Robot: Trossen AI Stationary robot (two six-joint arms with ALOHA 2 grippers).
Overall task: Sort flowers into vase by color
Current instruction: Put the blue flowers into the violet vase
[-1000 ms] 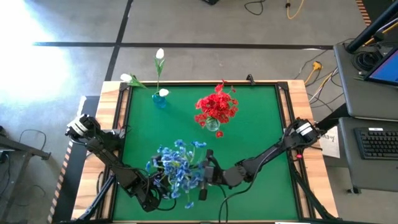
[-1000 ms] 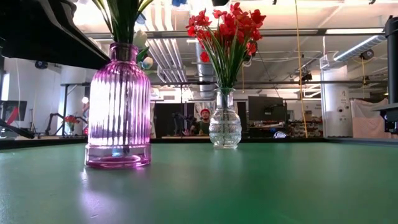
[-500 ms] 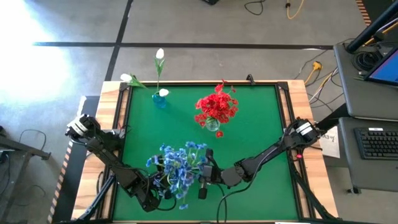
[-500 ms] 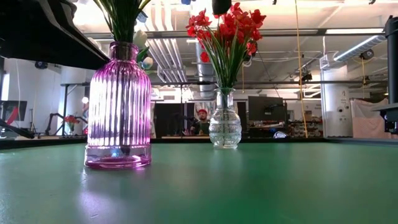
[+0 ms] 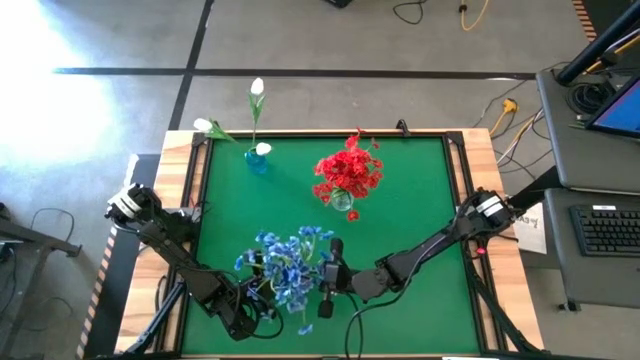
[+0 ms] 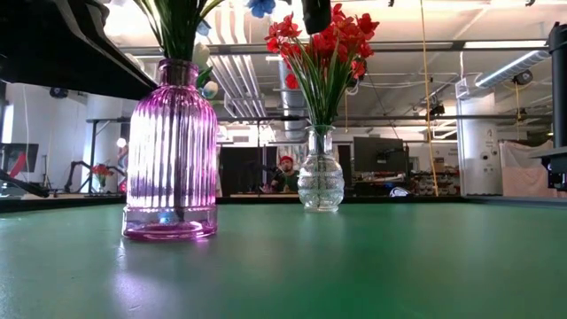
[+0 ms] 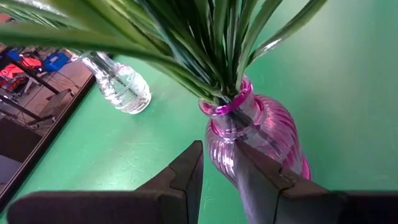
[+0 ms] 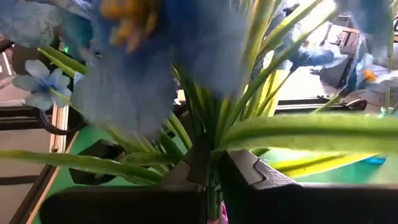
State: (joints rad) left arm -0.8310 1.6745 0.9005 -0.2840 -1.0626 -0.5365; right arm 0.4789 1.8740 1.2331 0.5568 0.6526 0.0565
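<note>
Blue small-petalled sprays point(image 5: 288, 268) stand in a ribbed pink vase point(image 6: 170, 151) near the table's near edge, hiding it from above. My right gripper point(image 8: 211, 171) comes from the right and is shut on green stems just above the vase's neck point(image 7: 227, 106). My left gripper point(image 7: 219, 168) is beside the vase's body, high on its left side, its fingers a narrow gap apart with nothing between them. Whether it touches the glass, I cannot tell. Red blooms point(image 5: 347, 172) stand in a clear vase point(image 6: 320, 177). A white bud point(image 5: 257, 88) stands in a small blue vase point(image 5: 257, 158). My right gripper pinches the green stems point(image 8: 210, 146) of the blue sprays between its two fingers, just above the pink vase's mouth point(image 8: 221, 214). It comes about level from the table's right, across the upright stems. The stems' lower ends stand inside the vase, and the blooms spread above the fingers.
Another white flower point(image 5: 205, 126) leans out of the blue vase toward the far left corner. The green mat point(image 5: 420, 200) is bare on the right half. A person shows far off in the room behind the table point(image 6: 285, 173).
My right gripper has come down a little and shifted slightly toward the table's left, now shut on the stems. The blue sprays have sunk with it: a blue bloom now shows at the top of the low view. The pink vase has stayed in place.
</note>
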